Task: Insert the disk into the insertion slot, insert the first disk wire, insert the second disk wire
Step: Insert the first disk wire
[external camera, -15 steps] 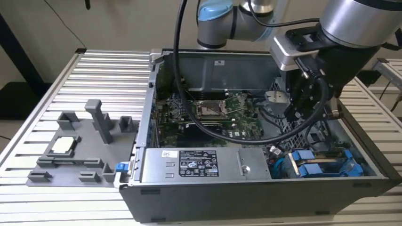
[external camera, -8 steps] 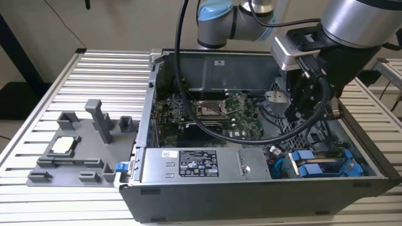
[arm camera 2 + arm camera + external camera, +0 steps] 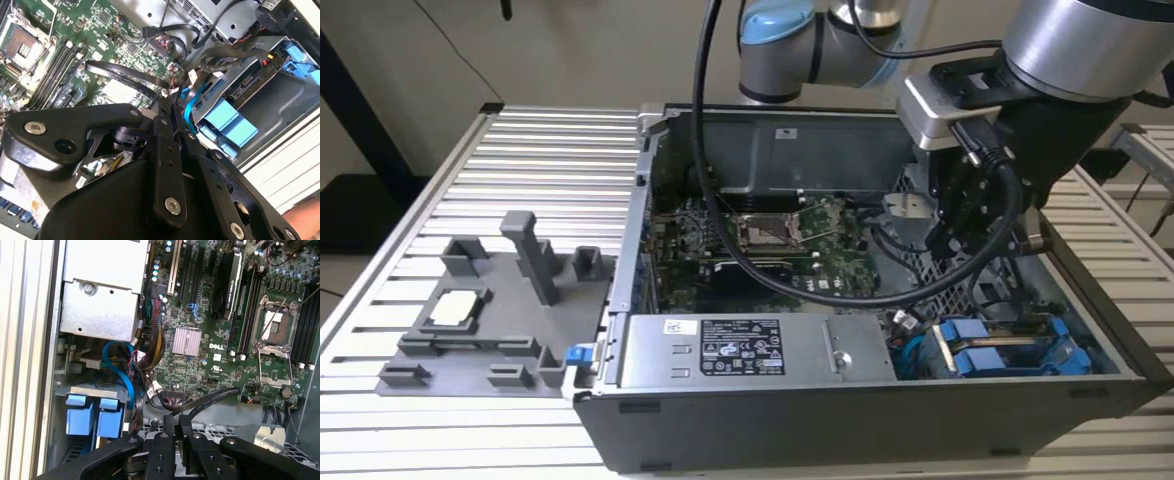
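Note:
The disk sits inside the insertion slot [image 3: 1067, 300] at the case's front corner on the exterior view's right. Its blue carrier [image 3: 1001, 350] [image 3: 230, 125] [image 3: 92, 416] faces outward, and its labelled edge [image 3: 250, 84] shows in the second wrist view. A light blue wire [image 3: 120, 371] [image 3: 187, 107] curves beside the carrier. My gripper [image 3: 958, 240] [image 3: 169, 102] [image 3: 176, 421] hangs inside the case beside the motherboard, a short way from the slot. Its black fingers stand nearly together on the end of a flat black wire [image 3: 212, 399] [image 3: 125, 75] that loops over the board.
A grey power supply box [image 3: 734, 350] lies along the case's front wall next to the slot. The motherboard [image 3: 761, 240] with its empty processor socket fills the case floor. A grey fixture [image 3: 494, 310] holding a small part stands on the slatted table at the exterior view's left.

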